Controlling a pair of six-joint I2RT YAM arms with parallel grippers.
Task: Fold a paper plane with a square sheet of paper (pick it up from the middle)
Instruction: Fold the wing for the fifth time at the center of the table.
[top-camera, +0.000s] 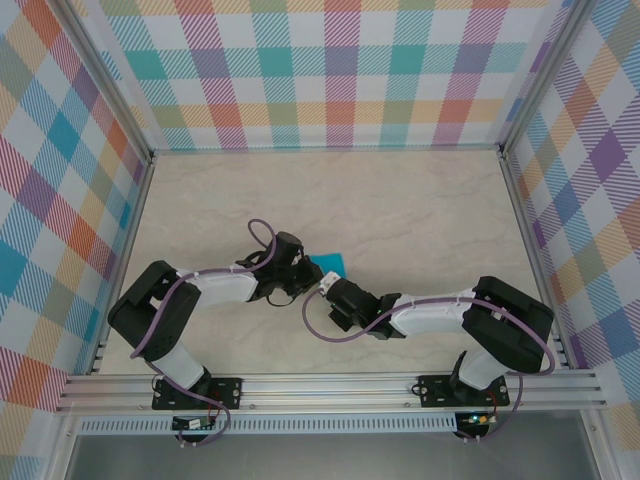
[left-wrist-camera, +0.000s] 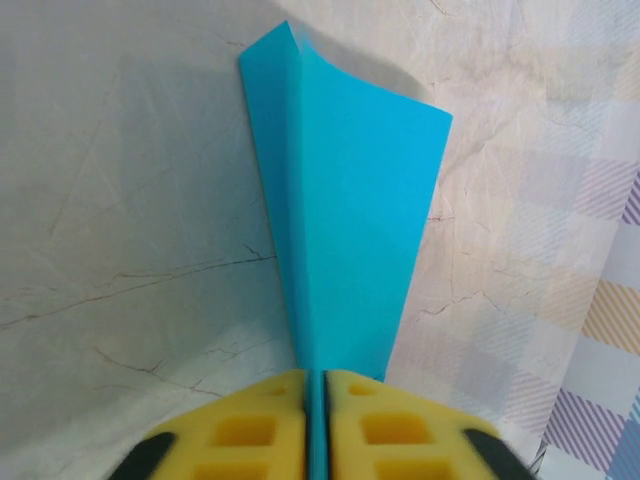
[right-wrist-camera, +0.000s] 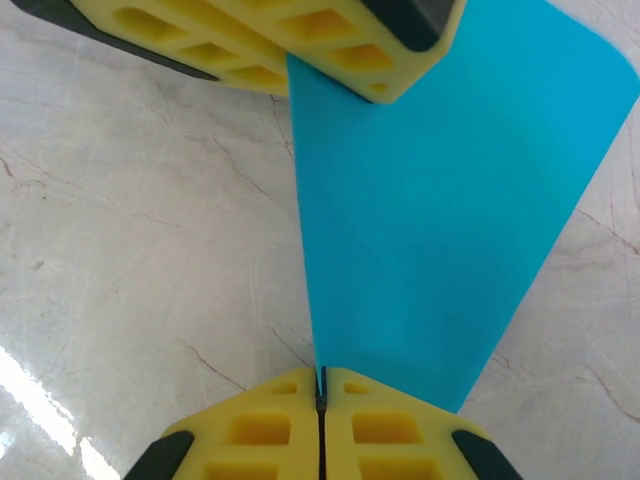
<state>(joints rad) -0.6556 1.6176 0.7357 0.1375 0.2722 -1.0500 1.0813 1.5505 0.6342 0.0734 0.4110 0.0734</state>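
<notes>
Left gripper (left-wrist-camera: 316, 385): its yellow padded fingers (left-wrist-camera: 250, 430) are pressing together, pinching the narrow end of the teal-blue creased paper sheet (left-wrist-camera: 345, 200).
Right gripper (right-wrist-camera: 321, 385): its jaws are clamping tight on another edge of the paper sheet, which is running into the seam between them.
Left arm (top-camera: 215, 288): it is folding its elbow out near the left edge of the pale marbled tabletop (top-camera: 420, 200), with the forearm reaching right toward the middle.
Right arm (top-camera: 430, 315): it is bending its elbow near the right edge, with the forearm reaching left. The two grippers are meeting almost tip to tip.
Paper sheet: it is fanning wider away from each grip, with a lengthwise crease showing in the left wrist view. It is sitting between both grippers around the tabletop's middle, closer to the near edge than the far one.
</notes>
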